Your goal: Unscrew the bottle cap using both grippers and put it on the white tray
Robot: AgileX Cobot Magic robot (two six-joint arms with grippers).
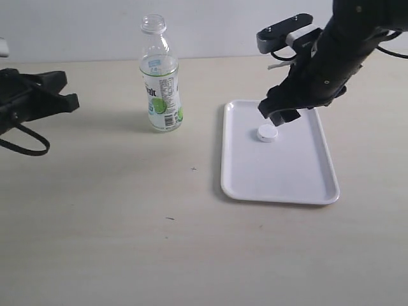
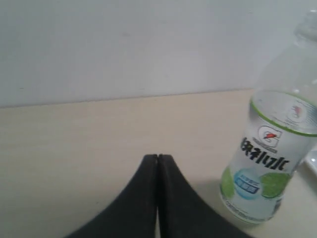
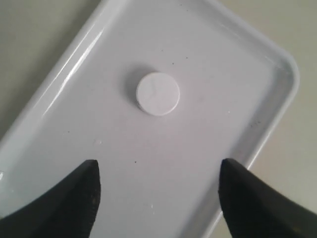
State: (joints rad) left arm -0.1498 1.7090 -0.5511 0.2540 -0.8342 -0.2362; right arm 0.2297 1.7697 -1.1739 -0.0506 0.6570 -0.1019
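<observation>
Right gripper [image 1: 279, 118] hangs wide, empty, over the bottle cap [image 1: 268, 134]; left gripper [image 2: 157, 159], nine o'clock of the bottle [image 1: 159, 86], closed empty.

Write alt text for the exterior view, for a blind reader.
The bottle cap lies on the white tray, with the right hand just above it. The uncapped bottle stands upright on the table left of the tray; the left hand is at the far left, apart from it.
</observation>
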